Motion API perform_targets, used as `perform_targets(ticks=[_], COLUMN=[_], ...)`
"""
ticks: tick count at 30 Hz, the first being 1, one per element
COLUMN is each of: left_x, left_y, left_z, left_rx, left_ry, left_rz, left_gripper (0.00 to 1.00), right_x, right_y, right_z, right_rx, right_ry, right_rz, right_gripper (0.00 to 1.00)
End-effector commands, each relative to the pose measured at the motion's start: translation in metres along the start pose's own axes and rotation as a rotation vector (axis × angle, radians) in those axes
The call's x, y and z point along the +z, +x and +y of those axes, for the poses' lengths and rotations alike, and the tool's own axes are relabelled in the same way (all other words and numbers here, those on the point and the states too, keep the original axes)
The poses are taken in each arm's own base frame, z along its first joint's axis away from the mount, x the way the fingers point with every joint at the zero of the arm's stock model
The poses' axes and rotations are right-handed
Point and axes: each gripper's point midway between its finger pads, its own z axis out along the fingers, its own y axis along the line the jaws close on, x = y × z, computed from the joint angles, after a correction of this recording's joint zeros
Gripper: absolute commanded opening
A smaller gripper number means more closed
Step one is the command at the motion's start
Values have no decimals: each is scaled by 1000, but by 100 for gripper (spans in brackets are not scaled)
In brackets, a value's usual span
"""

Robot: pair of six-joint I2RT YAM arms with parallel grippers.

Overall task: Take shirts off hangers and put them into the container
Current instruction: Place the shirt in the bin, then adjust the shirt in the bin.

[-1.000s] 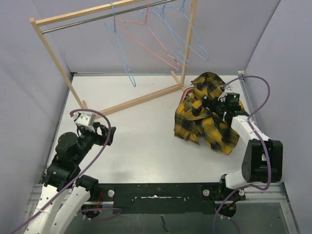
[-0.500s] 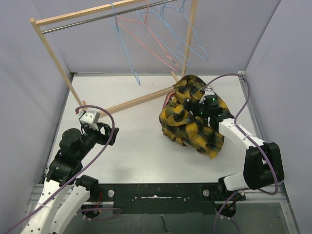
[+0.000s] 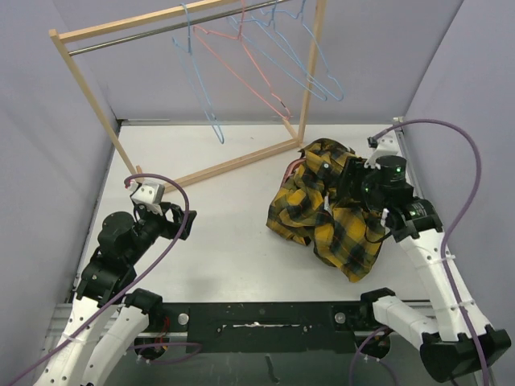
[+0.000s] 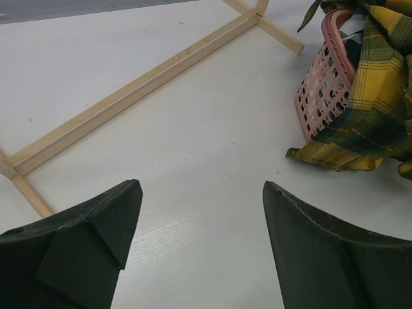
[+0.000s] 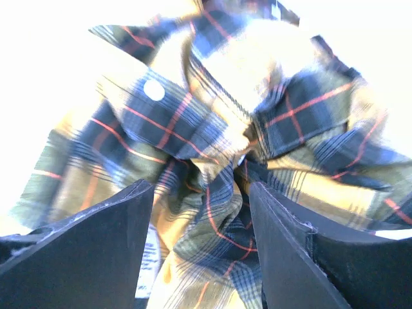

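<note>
A yellow-and-black plaid shirt (image 3: 322, 213) lies crumpled over the pink container (image 4: 320, 85), hanging down its slotted side onto the table. Only a sliver of the container's rim (image 3: 292, 170) shows in the top view. My right gripper (image 3: 349, 180) hovers just over the heap, open. A raised fold of the shirt (image 5: 219, 161) stands between its fingers (image 5: 96, 238) without being pinched. My left gripper (image 3: 179, 221) is open over bare table at the left, far from the shirt, with nothing in it (image 4: 201, 193). Bare hangers, light blue (image 3: 201, 80) and pink-red (image 3: 241, 71), hang on the rail.
The wooden rack (image 3: 84, 80) stands at the back left, and its floor bar (image 4: 138, 84) runs diagonally across the table in front of my left gripper. Grey walls close in both sides. A purple cable (image 3: 451, 129) loops above the right arm.
My right gripper was shut on the plaid shirt, swung it left over the container, then opened and drew back right. The shirt has settled lower. The hangers sway. The left arm barely moved.
</note>
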Motion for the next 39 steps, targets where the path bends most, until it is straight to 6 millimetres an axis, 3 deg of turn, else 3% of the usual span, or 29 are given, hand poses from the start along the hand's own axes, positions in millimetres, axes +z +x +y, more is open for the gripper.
perform_targets(ticks=[1,4,7,14,16,21,28,33,39], left_x=[-2,-2,-2,0,0,-1,-2,-2,-2], left_y=[-16,-16,-16,-14,-14,-14,-15,-15,-15], left_z=[-3,-2,-2,-1,-1,-1,-2,-2,-1], left_rx=[10,10,11,11,11,10,11,11,11], left_ry=[14,11,8,2,3,3,8,9,5], left_rz=[-58,-58,-56,-49,-47,-51,-58,-58,-56], left_gripper=[75,75,75,75,75,75,75,75,75], right_x=[-46,-63,-74,-87,-87,-81,-104,-111,-104], right_y=[-45,-47,-33,41,59,75,74,90,112], right_z=[14,42,78,146,152,141,79,57,38], right_rx=[-57,-96,-158,-437,-526,-572,-513,-492,-489], right_ry=[-56,-185,-293,-276,-193,-75,24,49,146], right_rz=[-138,-134,-106,-40,-25,47,56,117,174], right_gripper=[62,62,62,65,68,73,73,73,74])
